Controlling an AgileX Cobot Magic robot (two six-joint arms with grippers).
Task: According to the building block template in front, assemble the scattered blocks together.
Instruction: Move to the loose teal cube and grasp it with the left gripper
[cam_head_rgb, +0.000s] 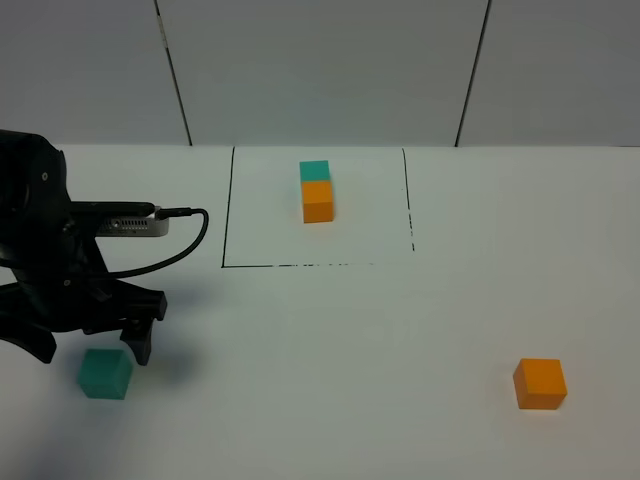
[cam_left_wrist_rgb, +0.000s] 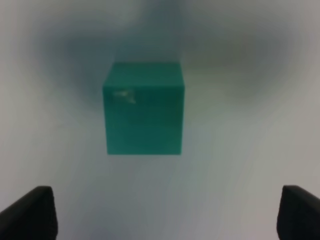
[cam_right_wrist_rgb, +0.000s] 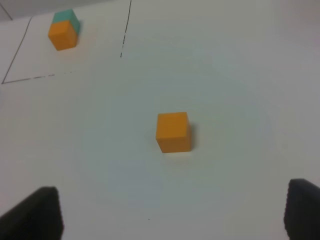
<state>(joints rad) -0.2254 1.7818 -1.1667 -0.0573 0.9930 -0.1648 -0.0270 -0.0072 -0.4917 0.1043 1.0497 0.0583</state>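
The template's teal cube (cam_head_rgb: 314, 171) and orange cube (cam_head_rgb: 318, 201) touch in a row inside a thin black-lined square (cam_head_rgb: 300, 265) at the back of the white table. They also show in the right wrist view (cam_right_wrist_rgb: 63, 31). The loose teal cube (cam_head_rgb: 106, 373) lies front left, just below my open left gripper (cam_head_rgb: 92, 346). In the left wrist view the teal cube (cam_left_wrist_rgb: 144, 107) lies ahead of the gripper (cam_left_wrist_rgb: 170, 212), between the lines of its spread fingertips (cam_left_wrist_rgb: 30, 212). The loose orange cube (cam_head_rgb: 540, 383) lies front right, ahead of my open right gripper (cam_right_wrist_rgb: 172, 212) in the right wrist view (cam_right_wrist_rgb: 173, 131).
The left arm with its black cable (cam_head_rgb: 185, 235) hangs over the table's left side. White wall panels (cam_head_rgb: 320, 70) stand behind the table.
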